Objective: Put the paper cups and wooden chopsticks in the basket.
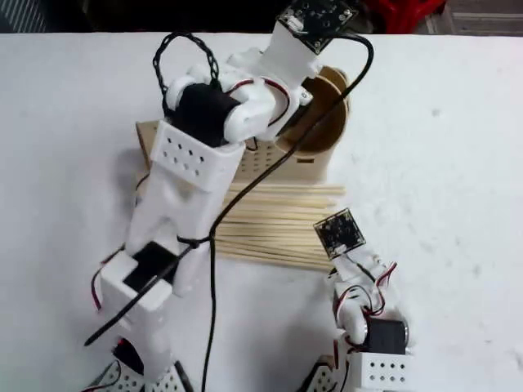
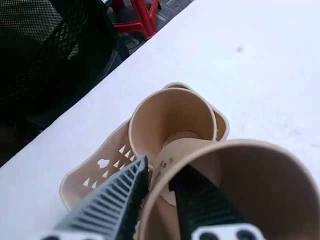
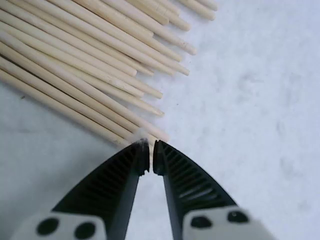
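Left gripper point(image 2: 161, 171) pinches a smooth paper cup point(image 2: 260, 170) above the perforated basket point(image 2: 95, 175); right gripper point(image 3: 150, 150), clenched, touches tapered wooden chopsticks point(image 3: 90, 60).

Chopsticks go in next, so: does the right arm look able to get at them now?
Likely yes: the right pincer sits at the chopsticks' tips, nothing lies between, and the left arm is off over the basket. Its jaws would have to open first.

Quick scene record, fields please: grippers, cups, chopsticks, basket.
left gripper: shut on the rim of the held cup, over the basket
second cup: upright in the basket
chopsticks: loose pile on the table, next to the basket
right gripper: shut, tips at the end of one chopstick
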Motion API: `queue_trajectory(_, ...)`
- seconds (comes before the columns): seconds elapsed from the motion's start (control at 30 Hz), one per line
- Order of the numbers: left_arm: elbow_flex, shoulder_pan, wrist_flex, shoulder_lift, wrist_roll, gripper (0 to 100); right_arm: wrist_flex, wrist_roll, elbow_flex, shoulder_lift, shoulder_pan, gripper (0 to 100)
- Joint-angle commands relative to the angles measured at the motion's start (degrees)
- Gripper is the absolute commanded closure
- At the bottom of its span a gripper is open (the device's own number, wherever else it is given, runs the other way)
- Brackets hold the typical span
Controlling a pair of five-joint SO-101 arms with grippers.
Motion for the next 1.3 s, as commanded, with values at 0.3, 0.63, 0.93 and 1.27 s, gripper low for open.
queue_trajectory(0.3, -8.7, -1.2, -3.3, 4.9, 2.3, 98, -2.6, 0.7, 1.1, -0.3, -0.1, 96.6)
queue_trajectory(0.63, -8.8, -2.2, -8.1, 6.5, 7.7, 98, -2.6, 0.7, 1.1, -0.3, -0.1, 96.6)
queue_trajectory(0.93, -8.8, -1.8, -2.2, 2.3, 9.0, 98, -2.6, 0.7, 1.1, -0.3, -0.1, 96.4)
queue_trajectory(1.27, -8.3, 0.3, -4.0, -1.1, 10.4, 98, -2.6, 0.7, 1.1, -0.3, -0.1, 96.4)
